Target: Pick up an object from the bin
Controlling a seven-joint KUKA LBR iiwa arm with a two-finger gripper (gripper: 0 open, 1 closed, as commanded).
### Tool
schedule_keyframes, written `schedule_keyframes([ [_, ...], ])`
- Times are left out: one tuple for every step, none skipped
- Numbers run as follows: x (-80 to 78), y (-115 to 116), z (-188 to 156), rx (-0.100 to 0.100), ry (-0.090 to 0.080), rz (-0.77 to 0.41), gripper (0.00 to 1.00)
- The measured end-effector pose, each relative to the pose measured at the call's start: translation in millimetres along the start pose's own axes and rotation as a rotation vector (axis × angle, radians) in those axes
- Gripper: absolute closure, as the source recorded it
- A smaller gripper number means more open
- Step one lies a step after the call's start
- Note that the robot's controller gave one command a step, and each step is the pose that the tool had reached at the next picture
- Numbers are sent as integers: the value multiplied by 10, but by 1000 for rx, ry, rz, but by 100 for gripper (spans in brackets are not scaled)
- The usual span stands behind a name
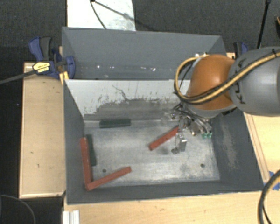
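Bin point(140, 50): grey metal, a handful of loose parts on the floor. Landmark is the dark green bar point(115, 123), lying flat along the foot of the back wall.

Claw point(179, 141): well to the right of the green bar and a little forward of it, down low over the bin floor. Can't tell whether it's open or closed, since the wrist hardware blocks that from this angle. Arm point(266, 83) comes in from the right. Orange cover point(210, 80) sits right above the claw, with yellow and black cables point(181, 76) looped round it.

Thing at the claw: a red stick point(162, 140), right of the green bar and slightly forward of it, between the bar and the claw. It lies at a slant. The left end points forward, on or near the floor. The right end runs up to the claw and goes out of sight under it. Can't tell whether it's gripped or just touching.

The rest are all well apart from the claw:
- second red stick point(85, 160): forward and left of the green bar, along the foot of the left wall.
- short dark bar point(92, 155): forward-left of the green bar, just beside the second red stick on its right and parallel to it.
- third red stick point(109, 177): straight forward of the green bar, near the front wall and slanted. Its left end meets the front end of the second red stick, making an L.

Back wall above the green bar is scuffed.
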State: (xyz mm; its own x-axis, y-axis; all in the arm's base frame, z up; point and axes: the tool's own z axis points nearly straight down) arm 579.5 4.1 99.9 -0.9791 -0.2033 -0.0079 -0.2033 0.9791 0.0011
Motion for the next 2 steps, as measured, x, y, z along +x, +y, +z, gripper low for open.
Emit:
schedule_keyframes([
  [-112,3,301,1,3,-158,0],
  [-116,1,292,1,2,-158,100],
])
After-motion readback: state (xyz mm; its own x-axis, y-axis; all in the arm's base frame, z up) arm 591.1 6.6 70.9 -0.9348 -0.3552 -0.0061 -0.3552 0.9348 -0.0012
